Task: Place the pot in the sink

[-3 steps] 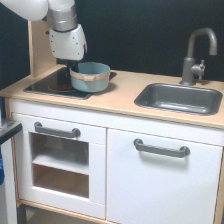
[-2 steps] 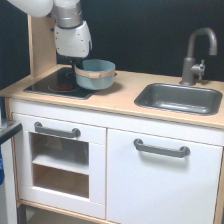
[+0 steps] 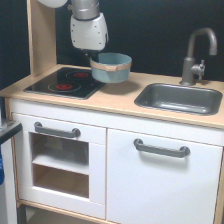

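The pot [image 3: 111, 67] hangs in the air just above the counter [image 3: 115, 100], off the right edge of the black hob [image 3: 65, 82] with its red rings. The gripper [image 3: 93, 56] has it by the left rim — its fingers are hidden behind the white wrist housing and the pot wall, so how far they are closed I cannot tell, only that the pot is lifted clear. The pot sits roughly level, its tan band facing me. The sink [image 3: 180, 98] lies well to the right — beneath the grey tap [image 3: 197, 55].
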Controlling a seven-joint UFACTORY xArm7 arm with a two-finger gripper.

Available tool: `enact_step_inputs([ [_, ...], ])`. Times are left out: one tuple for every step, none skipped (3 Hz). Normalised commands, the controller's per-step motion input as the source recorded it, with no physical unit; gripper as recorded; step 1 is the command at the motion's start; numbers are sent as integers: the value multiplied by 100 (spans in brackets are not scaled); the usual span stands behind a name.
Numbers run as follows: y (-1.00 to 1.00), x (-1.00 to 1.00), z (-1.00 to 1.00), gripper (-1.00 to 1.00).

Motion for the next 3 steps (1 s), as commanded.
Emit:
enact_step_inputs([
  [16, 100, 52, -100],
  [-7, 100, -36, -100],
  [23, 99, -61, -100],
])
